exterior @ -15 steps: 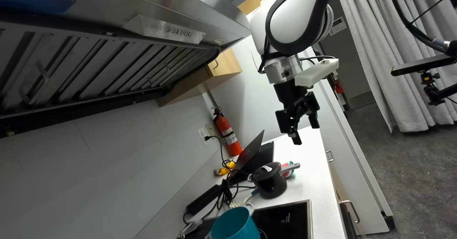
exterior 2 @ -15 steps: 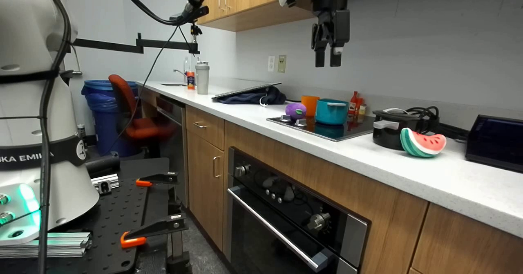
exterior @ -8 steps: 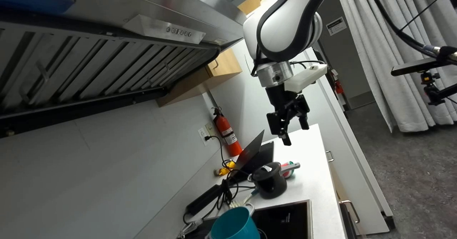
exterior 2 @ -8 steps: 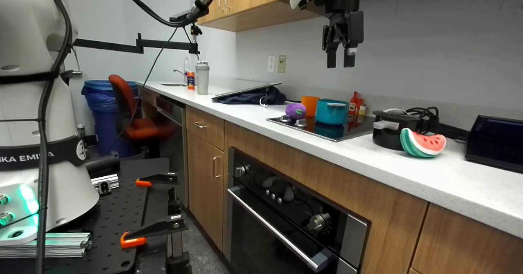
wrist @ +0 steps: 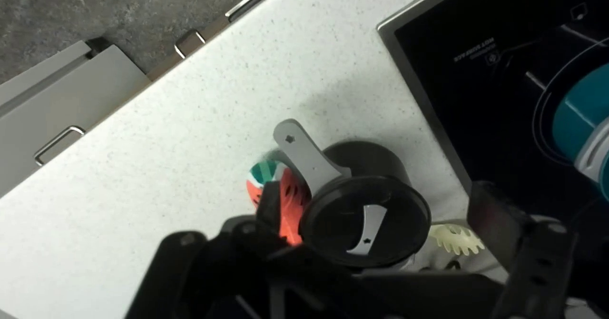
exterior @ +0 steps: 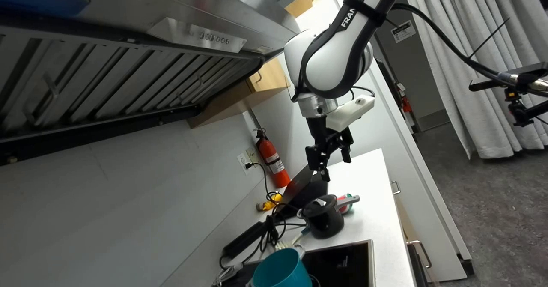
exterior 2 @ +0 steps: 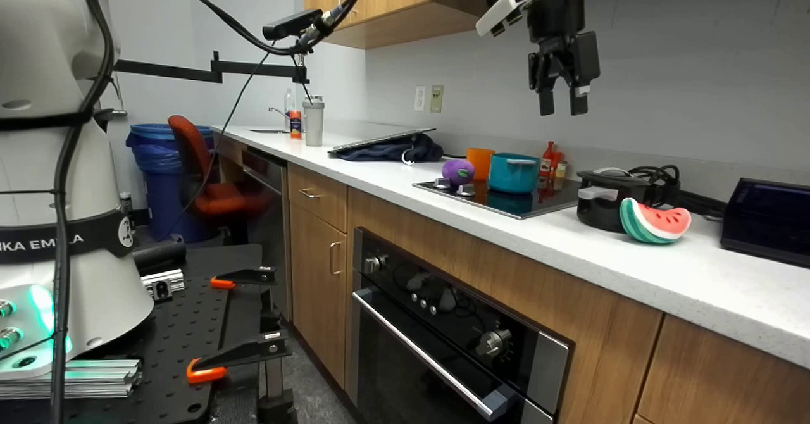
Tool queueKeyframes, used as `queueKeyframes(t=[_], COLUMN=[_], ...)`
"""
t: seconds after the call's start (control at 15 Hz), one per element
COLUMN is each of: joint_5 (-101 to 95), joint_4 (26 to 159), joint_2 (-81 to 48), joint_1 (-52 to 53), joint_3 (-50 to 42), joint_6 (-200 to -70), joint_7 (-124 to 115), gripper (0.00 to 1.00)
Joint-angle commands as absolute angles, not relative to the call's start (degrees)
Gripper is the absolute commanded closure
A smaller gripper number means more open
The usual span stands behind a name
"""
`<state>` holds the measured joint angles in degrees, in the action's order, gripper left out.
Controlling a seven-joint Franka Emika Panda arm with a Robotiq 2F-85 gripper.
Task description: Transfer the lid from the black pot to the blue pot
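The black pot (exterior: 324,228) stands on the counter beside the cooktop, its lid (exterior: 317,206) on top. In the wrist view the dark round lid (wrist: 328,221) with its grey handle (wrist: 375,226) lies between my fingers, farther from the camera. The pot's wall (wrist: 365,159) and long grey handle show behind it. The blue pot (exterior 2: 516,174) stands on the cooktop, with its open top seen in an exterior view (exterior: 280,267). It is cut off at the wrist view's right edge (wrist: 575,114). My gripper (exterior 2: 562,109) is open and empty, well above the black pot, also in an exterior view (exterior: 336,168).
A watermelon toy (exterior 2: 661,221) sits against the black pot. The cooktop (wrist: 442,66) adjoins it. A pale toothed utensil (wrist: 456,239) and cables (exterior: 269,231) lie near. A purple toy (exterior 2: 458,171) and orange cup (exterior 2: 479,162) stand by the blue pot. A range hood (exterior: 141,77) hangs above.
My gripper has moved sideways and somewhat lower, toward the space above the black pot: leftward in one view, rightward in another. It has stayed open. The pots and lid have not moved.
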<state>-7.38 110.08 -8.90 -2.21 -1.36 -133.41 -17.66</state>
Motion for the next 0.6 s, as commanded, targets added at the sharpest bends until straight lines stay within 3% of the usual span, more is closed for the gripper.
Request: queueKeyframes(t=[0.0,0.53], joint_5=[-9.1,-8.9], joint_4=[105.4,99.0], joint_2=[-13.2,-19.9], joint_1=[-0.9,0.2], joint_3=[-2.6,-4.4], joint_6=[-135.9,-137.2], joint_7=[-20.5,-23.3], gripper=[0.00,0.00])
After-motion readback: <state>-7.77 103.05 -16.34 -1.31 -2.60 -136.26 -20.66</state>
